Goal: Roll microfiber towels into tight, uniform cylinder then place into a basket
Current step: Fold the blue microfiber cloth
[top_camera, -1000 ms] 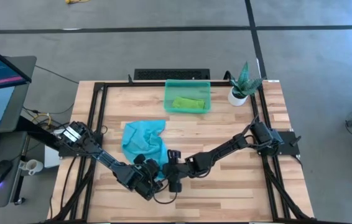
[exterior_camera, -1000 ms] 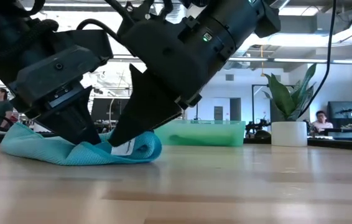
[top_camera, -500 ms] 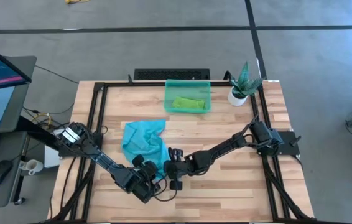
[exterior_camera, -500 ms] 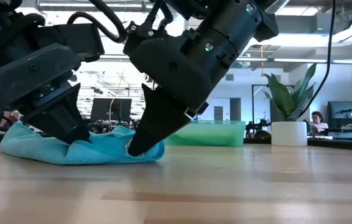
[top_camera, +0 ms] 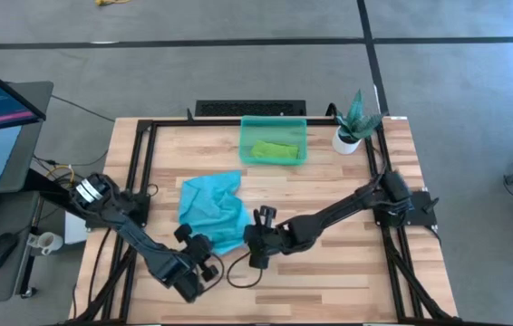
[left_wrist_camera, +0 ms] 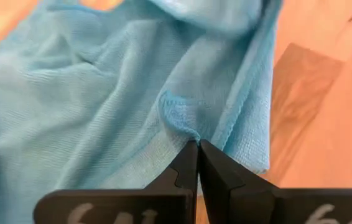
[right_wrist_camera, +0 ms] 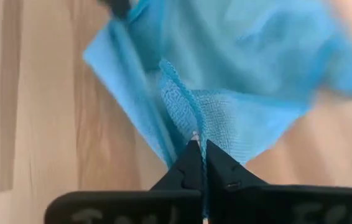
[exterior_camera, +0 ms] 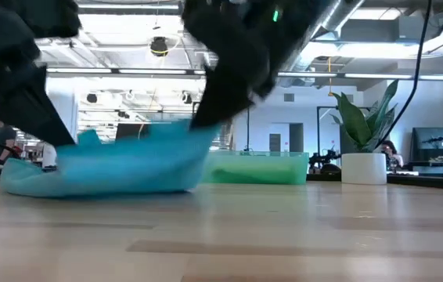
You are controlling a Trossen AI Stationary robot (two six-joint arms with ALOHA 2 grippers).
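The light turquoise towel (top_camera: 209,208) lies crumpled left of the table's middle. Its near edge is raised between my two grippers, and its underside (exterior_camera: 104,184) rests on the wood. My left gripper (top_camera: 208,246) is shut on the near edge at its left end. My right gripper (top_camera: 242,237) is shut on the same edge at its right end. The lime green towel (top_camera: 273,149) lies in the teal basket (top_camera: 247,154) at the far middle. My left gripper pinches a small pucker of the towel's near edge (left_wrist_camera: 185,127) between its two fingertips, slanting down from the near left. That part (exterior_camera: 53,149) is raised off the wood. My right gripper pinches a bunched fold at the towel's near right corner (right_wrist_camera: 188,121) between its fingertips, coming from the table's right. The corner (exterior_camera: 198,133) is lifted, and the cloth slopes down from it to the table.
A white pot with a green plant (top_camera: 351,127) stands right of the basket. A black frame (top_camera: 143,172) runs along the tabletop's sides. Bare wood lies near and right of the towel. A monitor and mouse are off the table's left side.
My right gripper has shut on the towel's near right corner. Both grippers have risen, and my left gripper has gone toward the table's left edge. The towel's near edge has lifted and spread out between them while its far part stays on the table.
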